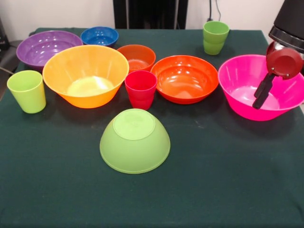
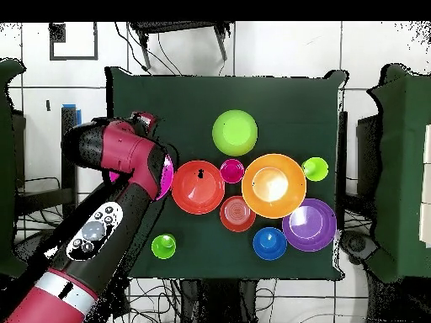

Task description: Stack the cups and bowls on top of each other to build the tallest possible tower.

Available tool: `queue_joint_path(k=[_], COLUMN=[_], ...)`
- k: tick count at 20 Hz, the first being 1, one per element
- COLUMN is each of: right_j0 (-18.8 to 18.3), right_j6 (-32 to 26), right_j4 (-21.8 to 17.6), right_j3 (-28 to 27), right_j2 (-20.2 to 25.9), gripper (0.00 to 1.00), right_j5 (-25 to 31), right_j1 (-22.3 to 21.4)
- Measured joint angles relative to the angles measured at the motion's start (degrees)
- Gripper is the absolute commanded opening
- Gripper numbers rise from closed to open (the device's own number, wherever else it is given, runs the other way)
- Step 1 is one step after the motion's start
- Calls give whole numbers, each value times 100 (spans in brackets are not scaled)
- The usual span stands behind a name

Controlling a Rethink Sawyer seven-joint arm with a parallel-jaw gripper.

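Bowls (image 1: 185, 79): seven, unstacked; cups (image 1: 140, 89): three, apart.

Overturned bowl (image 1: 135, 141) alone in front, 6 upright bowls (image 1: 86, 75) and 3 cups (image 1: 140, 89) behind.

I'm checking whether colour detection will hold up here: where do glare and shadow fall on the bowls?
Front view: pale glare patches sit in the large yellow-orange plastic bowl and medium orange plastic bowl; soft shadows lie on the dark green tablecloth beneath the rims. Overhead view: the red arm hides most of the large pink plastic bowl.
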Motion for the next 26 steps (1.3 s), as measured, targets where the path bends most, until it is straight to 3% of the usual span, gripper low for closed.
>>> queue_joint_path(k=[25,26], right_j0=[208,213], right_j6=[0,0], right_j4=[2,6], right_j3=[-11,-13], right_j2=[202,198], gripper=[100,0], right_j5=[-1,-5], right_j1=[509,558])
